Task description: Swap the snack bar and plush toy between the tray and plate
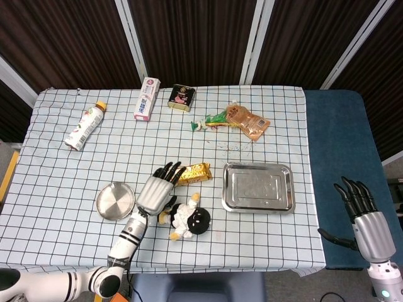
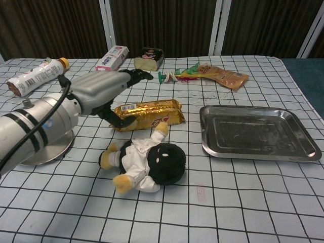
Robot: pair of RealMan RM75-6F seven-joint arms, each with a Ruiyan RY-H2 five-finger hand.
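The plush toy (image 1: 188, 216) (image 2: 146, 162), black head and white body, lies on the cloth between the round plate (image 1: 115, 201) (image 2: 50, 148) and the steel tray (image 1: 258, 187) (image 2: 255, 133). The gold snack bar (image 1: 194, 172) (image 2: 148, 113) lies on the cloth just behind the toy. My left hand (image 1: 155, 190) (image 2: 99, 88) hovers open over the bar's left end, fingers spread, holding nothing. My right hand (image 1: 364, 216) hangs open off the table's right side. Tray and plate hold nothing.
Along the back of the table lie a white bottle (image 1: 84, 125), a white box (image 1: 146, 99), a dark tin (image 1: 181, 97), an orange pouch (image 1: 247, 121) and a green wrapper (image 1: 210, 120). A blue surface (image 1: 343, 157) adjoins the table on the right.
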